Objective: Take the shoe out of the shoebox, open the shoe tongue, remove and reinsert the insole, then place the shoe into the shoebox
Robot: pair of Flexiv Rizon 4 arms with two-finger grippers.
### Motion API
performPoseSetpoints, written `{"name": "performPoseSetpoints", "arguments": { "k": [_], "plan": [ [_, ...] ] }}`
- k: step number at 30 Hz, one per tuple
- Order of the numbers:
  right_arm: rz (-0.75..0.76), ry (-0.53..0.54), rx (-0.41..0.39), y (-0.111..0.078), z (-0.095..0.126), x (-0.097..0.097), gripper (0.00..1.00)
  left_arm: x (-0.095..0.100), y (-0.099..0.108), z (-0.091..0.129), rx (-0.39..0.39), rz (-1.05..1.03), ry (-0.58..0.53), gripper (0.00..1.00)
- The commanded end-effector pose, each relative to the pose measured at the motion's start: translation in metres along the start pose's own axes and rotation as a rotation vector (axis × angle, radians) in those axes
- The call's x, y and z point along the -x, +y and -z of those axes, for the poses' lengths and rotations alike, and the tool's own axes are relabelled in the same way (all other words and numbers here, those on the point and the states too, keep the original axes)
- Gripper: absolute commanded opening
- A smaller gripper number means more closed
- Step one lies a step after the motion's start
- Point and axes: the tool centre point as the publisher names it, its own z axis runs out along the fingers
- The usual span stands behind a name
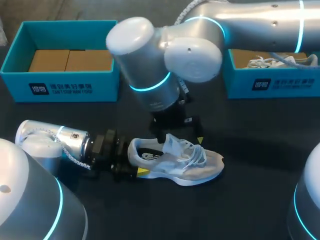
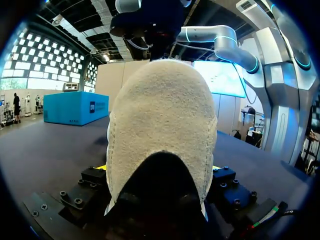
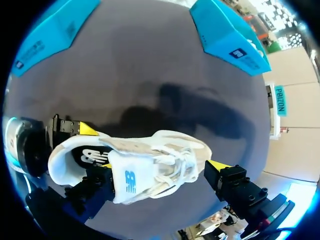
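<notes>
Shoe point(image 1: 176, 161) is out of the box, upright on its sole on the counter point(image 1: 250, 195), mid-front, toe toward the right arm's side, well apart from both boxes. Far-left shoebox point(image 1: 20, 75) holds brown card only; far-right shoebox point(image 1: 240, 85) has a second laced shoe in it.

Left fingers point(image 1: 143, 171) are closed on the heel, one each side, low near the counter. The heel fills the left wrist view. Right fingers point(image 3: 220, 167) are spread wide above the lacing, one near the collar and one past the laces, gripping nothing.

Step judged in hand: tongue opening, ahead of insole removal. Tongue point(image 1: 172, 143) is already lifted and folded up out of the throat.

How it should be done:
- Heel clamp is best kept firm and low, so the shoe is not dragged or tipped when the tongue is pulled.
- Tongue should be taken near its free top edge, not through the laces; snagged laces would lift the whole shoe.
- Pull should go up and toward the toe, so the throat is left wide enough for insole access.
- Insole point(image 1: 148, 156) is best pinched at its heel end, where it is exposed.

Look: pale grey-white knit upper, white laces bunched loosely, white sole, beige suede-like heel patch, dark insole with a white mark showing through the collar. Soft upper; it is expected to deform under grip.
</notes>
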Motion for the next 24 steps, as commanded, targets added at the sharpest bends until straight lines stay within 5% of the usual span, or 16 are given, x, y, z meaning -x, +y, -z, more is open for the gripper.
{"name": "performPoseSetpoints", "arguments": {
  "k": [1, 5, 13, 19, 24],
  "plan": [
    [-0.325, 0.055, -0.018, -0.003, -0.006, -0.002, 1.00, 0.004, 0.005, -0.001, 0.003, 0.001, 0.001, 0.00],
    [-0.322, 0.068, -0.037, -0.009, -0.002, -0.006, 1.00, 0.004, 0.005, -0.001, 0.003, 0.001, 0.001, 0.00],
    [-0.313, 0.071, -0.043, -0.017, 0.007, -0.012, 0.65, 0.004, 0.005, -0.001, 0.003, 0.001, 0.001, 0.00],
    [-0.312, 0.075, -0.048, -0.020, 0.010, -0.014, 0.50, 0.004, 0.005, -0.001, 0.003, 0.001, 0.001, 0.00],
    [-0.315, 0.080, -0.050, -0.024, 0.012, -0.015, 0.49, 0.004, 0.005, -0.001, 0.003, 0.001, 0.001, 0.00]
  ]
}}
